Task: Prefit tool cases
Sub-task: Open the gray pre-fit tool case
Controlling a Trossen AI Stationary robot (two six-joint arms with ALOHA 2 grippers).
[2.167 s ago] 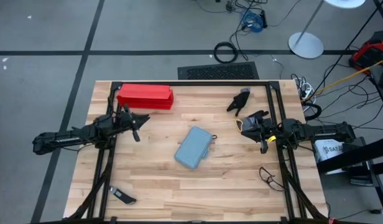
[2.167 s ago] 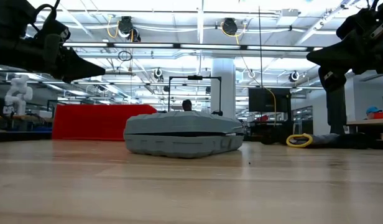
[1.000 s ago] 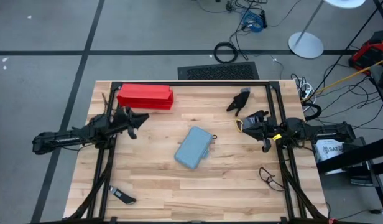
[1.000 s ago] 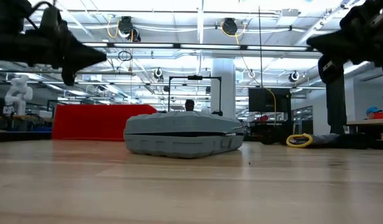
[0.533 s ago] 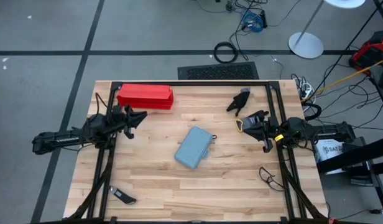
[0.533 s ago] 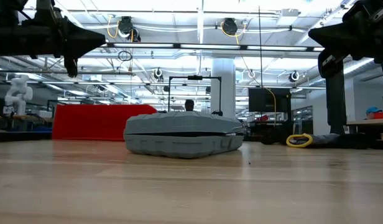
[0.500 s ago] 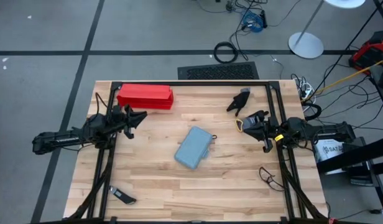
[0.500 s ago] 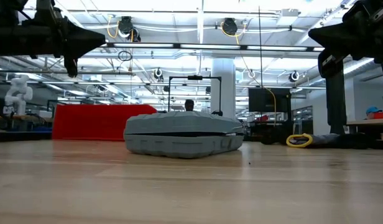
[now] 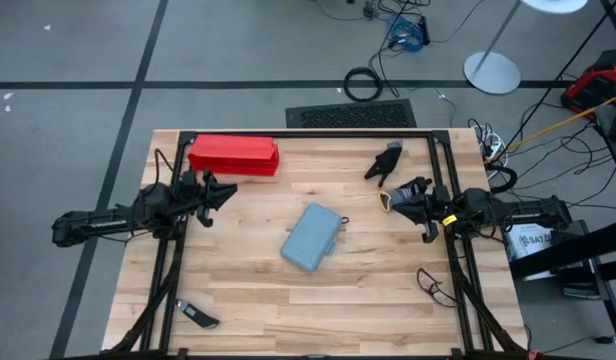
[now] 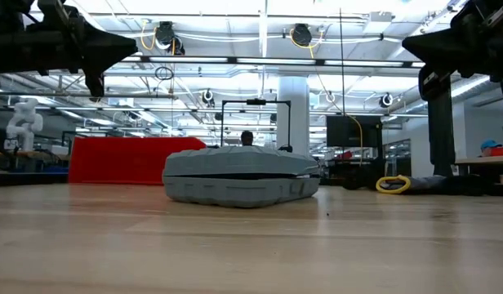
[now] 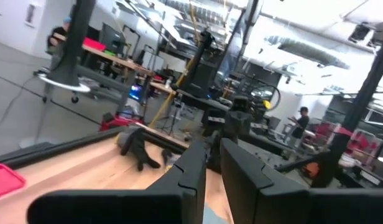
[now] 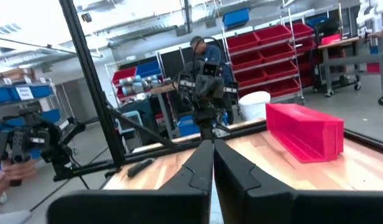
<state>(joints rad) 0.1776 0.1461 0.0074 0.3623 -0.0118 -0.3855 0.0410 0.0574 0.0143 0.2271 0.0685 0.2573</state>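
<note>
Since the case (image 9: 313, 237) lies closed mid-counter (image 9: 248, 290), untouched, both empty pincers, left (image 9: 210, 190) and right (image 9: 406, 192), fingers nearly together, should spread before descending onto opposite edges.

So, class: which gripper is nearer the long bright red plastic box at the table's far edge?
Left. The left gripper hangs just in front of the red box, near its left half. The right gripper is far off, across the table by its right edge.
</note>
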